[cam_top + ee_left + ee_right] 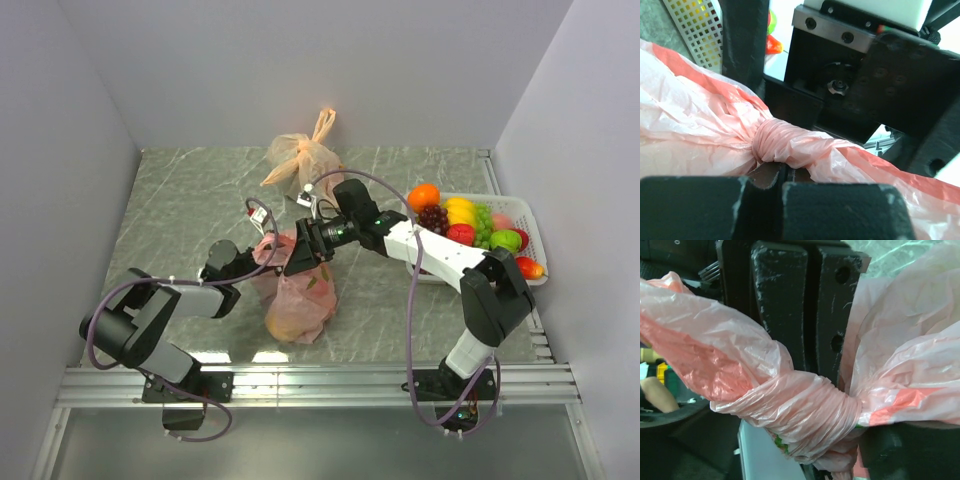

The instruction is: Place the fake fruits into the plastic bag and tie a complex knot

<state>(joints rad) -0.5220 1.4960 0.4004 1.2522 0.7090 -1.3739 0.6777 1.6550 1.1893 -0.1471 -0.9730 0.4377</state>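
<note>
Left gripper [782,181] was clenched, pads pressed together on a fold of the plastic bag [300,300]. The knot [772,142] sat right at its fingertips, touching them. Right gripper [299,256] faced it head-on from the other side of the knot. I read its fingers [900,450] as spread, not pinching, with the twisted plastic running between them. Knot looked wound tight, ends fanning out sideways past both grippers. Bag body lay on the table [180,200] just on the near side of the two grippers, some fake fruits [290,322] showing through the film. More of them sat in the white basket [533,222], well off behind the right gripper, alongside its arm. Pale orange bag [300,155] stood beyond both grippers.
</note>
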